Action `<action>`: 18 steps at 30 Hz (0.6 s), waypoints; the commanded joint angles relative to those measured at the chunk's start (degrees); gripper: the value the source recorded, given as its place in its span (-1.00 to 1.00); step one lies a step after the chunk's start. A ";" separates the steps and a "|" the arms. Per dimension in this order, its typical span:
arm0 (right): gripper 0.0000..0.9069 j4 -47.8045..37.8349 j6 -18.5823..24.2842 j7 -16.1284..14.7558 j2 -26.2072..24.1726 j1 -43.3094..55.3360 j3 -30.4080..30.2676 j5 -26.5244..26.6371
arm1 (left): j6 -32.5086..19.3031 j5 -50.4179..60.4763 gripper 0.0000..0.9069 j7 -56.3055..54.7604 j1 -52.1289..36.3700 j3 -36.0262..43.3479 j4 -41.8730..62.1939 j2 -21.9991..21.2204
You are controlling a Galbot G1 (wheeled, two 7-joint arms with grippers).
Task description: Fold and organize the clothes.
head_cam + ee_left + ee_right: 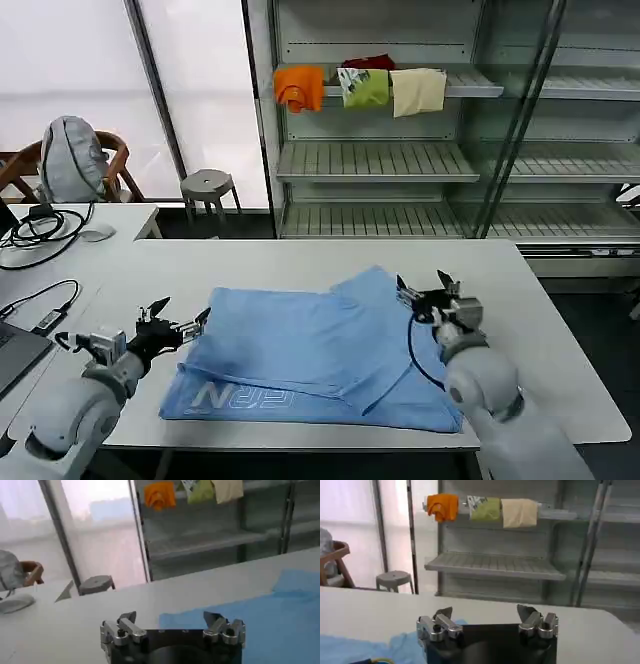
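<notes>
On a white table (560,330) before metal shelves (380,160), the partly folded blue T-shirt (300,350) is spread between the left gripper (180,325) and right gripper (425,292), both held agape and empty at its opposite edges, seemingly poised for the next fold.

Head view high, wrist views table-low, sharing shelf (390,90)

Sky-blue T-shirt (300,355) on a white table (560,330)!
White block lettering ran along the shirt's near left edge. On the far shelf (470,85), folded garments showed orange (299,86), green (365,87) and cream (418,90), with red (368,63) behind.
</notes>
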 commanded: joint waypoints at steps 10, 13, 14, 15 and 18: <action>1.00 -24.79 -0.61 0.08 4.97 17.29 -7.33 2.12 | 1.33 -2.02 1.00 3.99 -18.38 11.12 20.90 -1.31; 1.00 -24.75 -0.58 -1.00 4.34 16.05 -6.87 1.93 | 1.38 -1.46 1.00 4.22 -19.25 12.19 21.95 -1.61; 1.00 -24.66 -0.59 -1.27 4.16 15.76 -6.81 1.94 | 1.51 -1.43 1.00 4.23 -19.54 12.31 22.00 -1.82; 1.00 -24.44 -0.57 -2.06 3.88 15.13 -6.80 1.92 | 1.62 -1.32 1.00 4.27 -19.67 12.65 22.34 -1.96; 1.00 -24.07 -0.55 -2.65 3.66 13.93 -6.71 1.87 | 1.72 -1.33 1.00 4.54 -20.22 13.43 22.58 -2.14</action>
